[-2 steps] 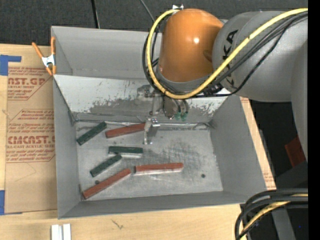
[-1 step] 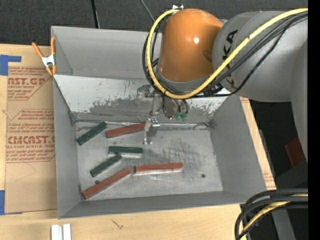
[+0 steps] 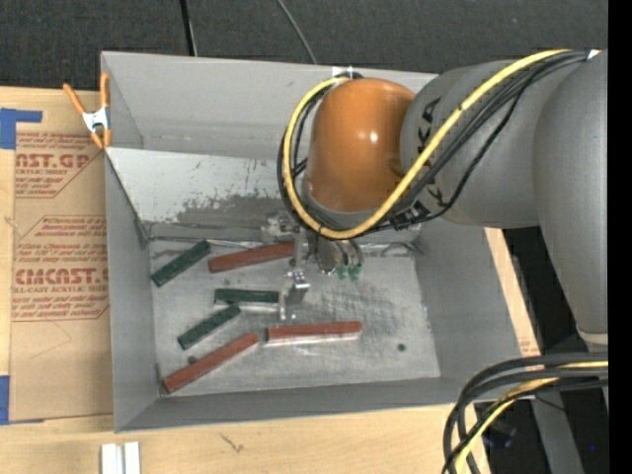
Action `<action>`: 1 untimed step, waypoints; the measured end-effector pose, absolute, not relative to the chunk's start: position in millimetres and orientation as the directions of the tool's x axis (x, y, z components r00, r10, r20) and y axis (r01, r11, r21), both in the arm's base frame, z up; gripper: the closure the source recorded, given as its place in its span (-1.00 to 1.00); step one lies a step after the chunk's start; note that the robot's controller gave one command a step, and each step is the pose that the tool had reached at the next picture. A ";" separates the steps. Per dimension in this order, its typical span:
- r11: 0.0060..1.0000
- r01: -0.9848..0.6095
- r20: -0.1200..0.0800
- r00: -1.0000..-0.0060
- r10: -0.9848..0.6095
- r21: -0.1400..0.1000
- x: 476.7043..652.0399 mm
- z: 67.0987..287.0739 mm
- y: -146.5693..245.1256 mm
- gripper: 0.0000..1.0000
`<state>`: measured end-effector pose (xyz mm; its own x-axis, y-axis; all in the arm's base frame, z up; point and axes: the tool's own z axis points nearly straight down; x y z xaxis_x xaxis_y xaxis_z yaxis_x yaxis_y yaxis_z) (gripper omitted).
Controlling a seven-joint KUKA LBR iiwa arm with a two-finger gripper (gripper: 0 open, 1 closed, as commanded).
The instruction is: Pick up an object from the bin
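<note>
- Camera view: pincer (image 3: pixel 293 299) low over bin (image 3: pixel 197 107) floor, just beside dark green stick (image 3: pixel 247 296).
- Open or closed: cannot tell.
- Nothing lifted yet, I judge; grasp + lift left.

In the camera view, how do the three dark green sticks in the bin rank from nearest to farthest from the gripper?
1. The middle dark green stick: just left of the gripper, its right end beside it.
2. The lower dark green stick: farther left and lower in the view, lying slanted.
3. The upper-left dark green stick: close to the left wall of the bin.
</note>
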<state>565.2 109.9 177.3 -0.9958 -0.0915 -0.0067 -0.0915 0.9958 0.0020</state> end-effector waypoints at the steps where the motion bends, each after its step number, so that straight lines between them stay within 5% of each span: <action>1: 0.997 -0.074 0.004 -0.997 -0.074 0.002 533.4 72.9 122.4 1.00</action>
<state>533.4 122.4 72.9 -0.9972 -0.0743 0.0038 -0.0743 0.9972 0.0016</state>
